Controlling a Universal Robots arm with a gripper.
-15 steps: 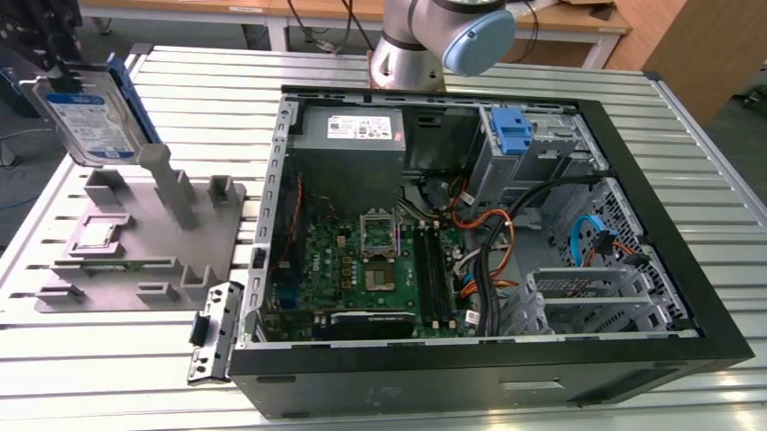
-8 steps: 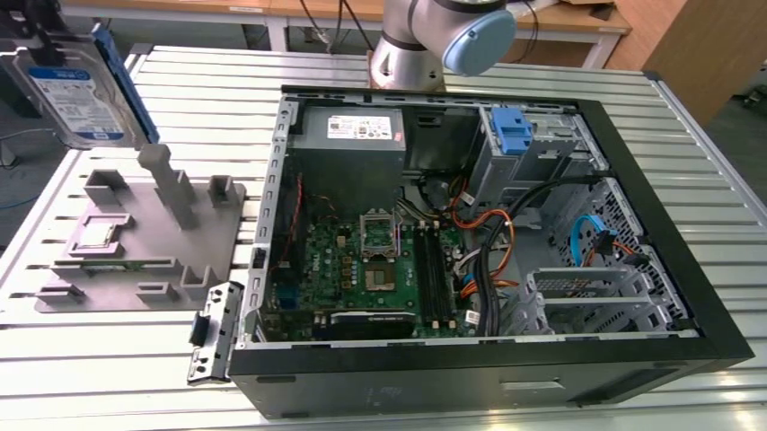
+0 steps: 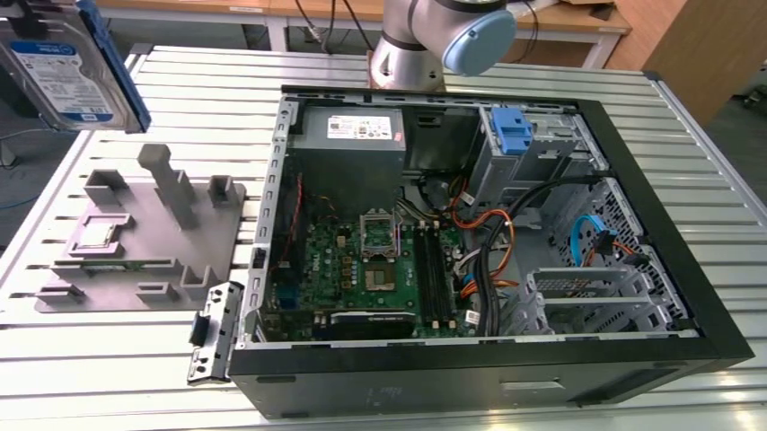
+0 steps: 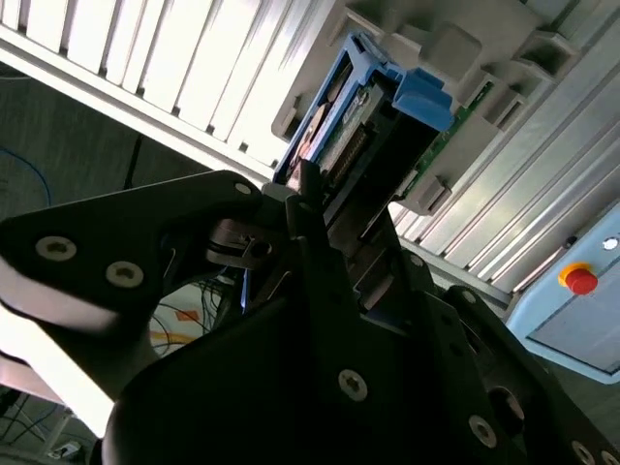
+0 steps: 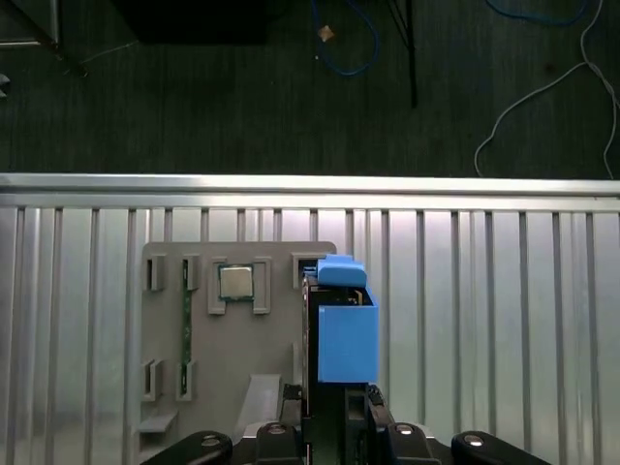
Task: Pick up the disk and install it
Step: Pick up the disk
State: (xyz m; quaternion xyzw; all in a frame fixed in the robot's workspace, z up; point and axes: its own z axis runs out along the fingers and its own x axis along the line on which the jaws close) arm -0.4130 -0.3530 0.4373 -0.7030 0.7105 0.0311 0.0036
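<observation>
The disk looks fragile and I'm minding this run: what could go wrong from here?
1. The hand grips the disk by one end, high above the grey holder; a slip could drop it onto the posts.
2. Loose cables cross the open computer case and might snag the disk going in.

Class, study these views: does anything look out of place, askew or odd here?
Only the disk: it hangs tilted in the air above the grey fixture, clamped in the gripper, not in the open computer case. Nothing looks spilled or damaged.
</observation>
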